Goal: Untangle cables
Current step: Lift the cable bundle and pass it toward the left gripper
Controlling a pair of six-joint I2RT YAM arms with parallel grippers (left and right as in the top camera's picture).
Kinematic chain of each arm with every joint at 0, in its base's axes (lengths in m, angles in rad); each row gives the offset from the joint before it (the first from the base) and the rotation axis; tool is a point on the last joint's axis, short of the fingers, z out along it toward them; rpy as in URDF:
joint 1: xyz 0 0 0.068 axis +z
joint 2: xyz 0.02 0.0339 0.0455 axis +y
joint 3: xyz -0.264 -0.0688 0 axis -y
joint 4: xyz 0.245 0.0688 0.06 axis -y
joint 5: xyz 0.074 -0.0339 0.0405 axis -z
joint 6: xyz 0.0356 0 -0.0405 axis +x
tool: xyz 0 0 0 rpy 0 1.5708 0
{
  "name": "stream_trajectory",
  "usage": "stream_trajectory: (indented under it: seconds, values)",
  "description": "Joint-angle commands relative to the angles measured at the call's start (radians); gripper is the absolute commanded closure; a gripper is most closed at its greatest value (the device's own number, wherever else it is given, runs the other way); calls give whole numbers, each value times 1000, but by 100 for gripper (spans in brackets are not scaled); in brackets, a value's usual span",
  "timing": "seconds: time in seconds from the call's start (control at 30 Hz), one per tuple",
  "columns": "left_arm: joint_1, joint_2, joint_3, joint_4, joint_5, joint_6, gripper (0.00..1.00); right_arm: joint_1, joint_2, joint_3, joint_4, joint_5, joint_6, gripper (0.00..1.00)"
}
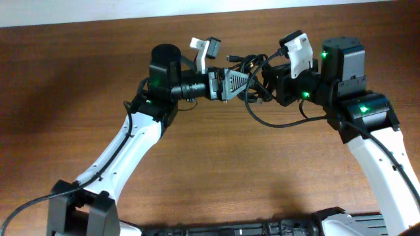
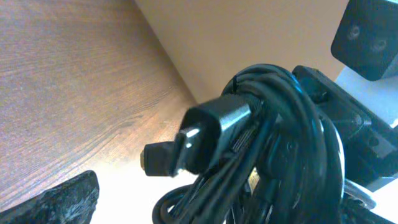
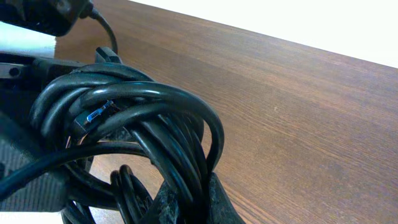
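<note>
Overhead: cables (image 1: 251, 77) (tangled) between both jaws.

Your left arm (image 1: 131, 141) climbs from the lower left of the overhead view, bends at the elbow and lays its wrist level, so the left gripper (image 1: 241, 82) points right. Your right arm (image 1: 380, 151) mirrors it from the lower right, with the right gripper (image 1: 266, 84) pointing left, nearly tip to tip with the other. Your left jaw stands wide open, and your right jaw is closed on the cables.
</note>
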Motion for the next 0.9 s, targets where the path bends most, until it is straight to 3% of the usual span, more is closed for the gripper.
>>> stream_trajectory:
  seconds: [0.0, 0.23, 0.43, 0.5, 0.53, 0.67, 0.7, 0.83, 0.87]
  values:
    - [-3, 5, 10, 6, 37, -27, 1, 5, -17, 25, 8, -24, 12, 96]
    - [-2, 5, 10, 5, 85, -27, 1, 5, -18, 25, 64, 105, 61, 96]
    - [-2, 5, 10, -68, 0, -27, 2, 5, -18, 25, 79, 105, 61, 96]
    - [-2, 5, 10, -69, 0, -27, 17, 5, -18, 25, 78, 105, 61, 96]
    - [-2, 5, 10, -68, 0, -27, 37, 5, -18, 25, 80, 105, 61, 96]
    - [0, 5, 10, -69, 0, -27, 95, 5, -18, 25, 80, 105, 61, 96]
    - [0, 5, 10, -68, 0, -27, 100, 5, -18, 25, 81, 105, 61, 96]
    - [0, 5, 10, -56, -1, -27, 100, 5, -18, 25, 74, 98, 61, 96]
    - [0, 5, 10, -45, 0, -27, 96, 5, -18, 25, 69, 82, 61, 96]
